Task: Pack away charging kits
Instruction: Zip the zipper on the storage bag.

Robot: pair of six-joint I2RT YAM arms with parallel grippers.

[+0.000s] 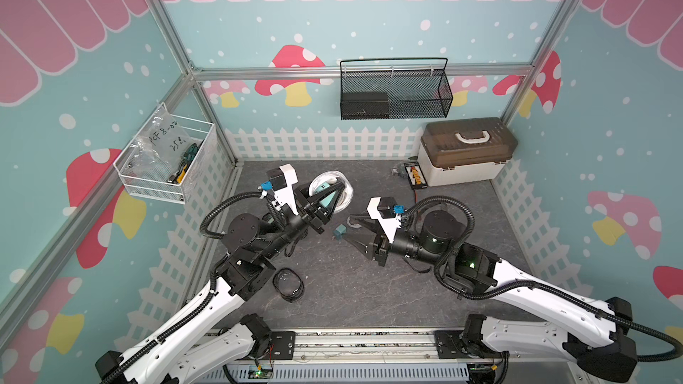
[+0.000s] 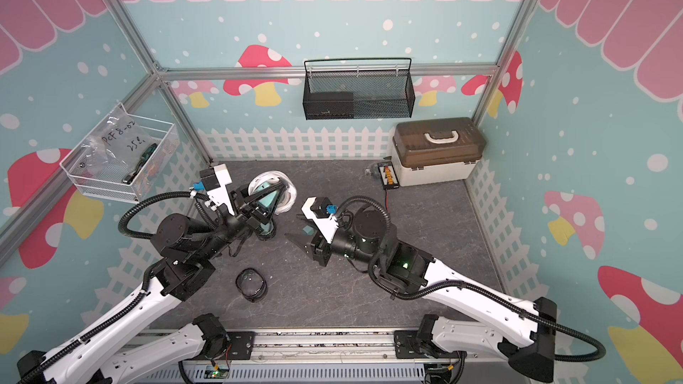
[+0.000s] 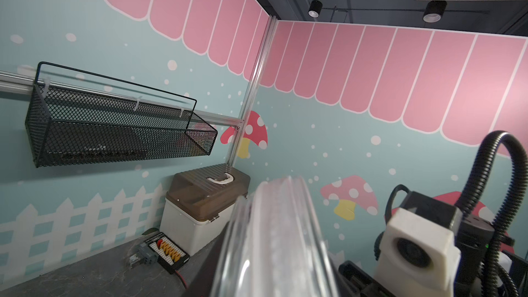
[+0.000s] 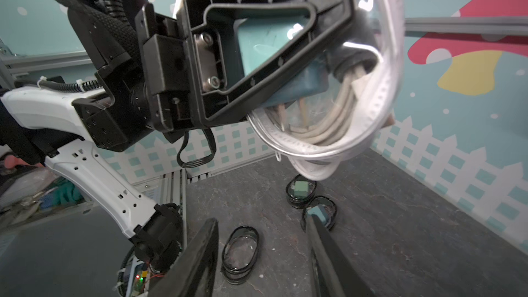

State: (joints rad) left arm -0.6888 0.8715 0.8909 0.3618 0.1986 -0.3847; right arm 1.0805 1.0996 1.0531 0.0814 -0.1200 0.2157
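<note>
My left gripper is raised over the back left of the table and shut on a clear pouch. The right wrist view shows a teal charger and a coiled white cable inside that pouch. In the left wrist view the pouch is edge-on. My right gripper is open and holds nothing. A loose teal charger lies on the table by its fingertips. An empty black-rimmed pouch lies near the front left. Two more black-rimmed pouches each hold a charger.
A beige box with a brown lid stands at the back right, with a black board of orange connectors beside it. A black mesh basket hangs on the back wall. A white wire basket hangs on the left wall.
</note>
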